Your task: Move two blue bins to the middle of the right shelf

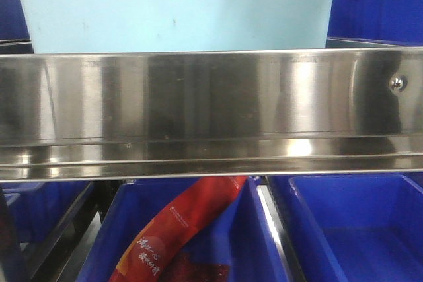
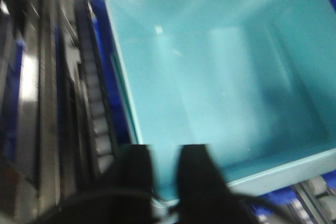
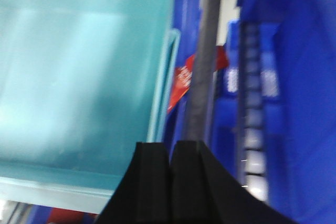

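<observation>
Above: a light teal bin [image 1: 175,8] seated on a stainless shelf rail [image 1: 211,113], its long axis across the front view.
Below the rail, dark blue bins [image 1: 357,229] are seen, one holding a red packet [image 1: 178,229]. Left gripper [image 2: 165,174] is parted slightly at the teal bin's near rim, grasp unclear; right gripper [image 3: 169,169] is nearly closed, empty.

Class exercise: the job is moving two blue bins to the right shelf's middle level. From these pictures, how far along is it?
Done: nothing can be confirmed; shelf levels are unclear here. In hand: both wrist views are blurred, with the left gripper and right gripper at the near rim of a light teal bin, grip unclear. Left: dark blue bins sit below the steel rail, one holding a red packet.
</observation>
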You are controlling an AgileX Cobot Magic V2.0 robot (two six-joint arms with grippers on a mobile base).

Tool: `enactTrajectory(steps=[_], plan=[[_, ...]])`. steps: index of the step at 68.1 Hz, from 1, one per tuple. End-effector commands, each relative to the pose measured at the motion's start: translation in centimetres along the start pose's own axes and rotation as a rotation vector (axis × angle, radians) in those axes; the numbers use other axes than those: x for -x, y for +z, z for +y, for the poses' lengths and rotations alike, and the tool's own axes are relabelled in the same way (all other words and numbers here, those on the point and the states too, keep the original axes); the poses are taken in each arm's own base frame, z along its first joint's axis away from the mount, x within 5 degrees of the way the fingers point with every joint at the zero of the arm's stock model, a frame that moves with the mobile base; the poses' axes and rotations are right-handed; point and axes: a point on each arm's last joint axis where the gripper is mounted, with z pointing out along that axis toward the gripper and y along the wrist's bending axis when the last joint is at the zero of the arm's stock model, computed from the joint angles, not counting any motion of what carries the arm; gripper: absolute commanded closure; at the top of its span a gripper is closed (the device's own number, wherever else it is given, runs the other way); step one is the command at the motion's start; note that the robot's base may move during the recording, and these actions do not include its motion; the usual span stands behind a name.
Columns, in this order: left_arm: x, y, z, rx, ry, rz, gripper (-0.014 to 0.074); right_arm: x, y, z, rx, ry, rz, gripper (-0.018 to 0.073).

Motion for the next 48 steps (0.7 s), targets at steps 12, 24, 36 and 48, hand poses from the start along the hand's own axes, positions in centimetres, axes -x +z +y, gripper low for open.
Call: enactTrajectory(steps=[12,24,36,48], plan=[[-3.5,-3.8,0.5,0.019,0.025,-0.166,0.0707,-2.0,-2.7,-1.2,-0.035,-0.029,-0.079,0.0721],[-7.8,-5.4,0.9,0.007,0.019,-0.294,0.0707,-6.6,-2.9,-1.8,-0.004,-0.047,-0.143,0.0721],[-12.7,-6.6,1.4,-0.003,0.023,-0.390,0.0707,-12.0,-3.1,-2.4,0.038,-0.063,-0.235,0.0721],[-17.2,-7.2,1.8,-0.011,0.024,-0.459,0.0707,-17.2,-3.2,-3.1,0.072,-0.071,-0.317,0.0721]])
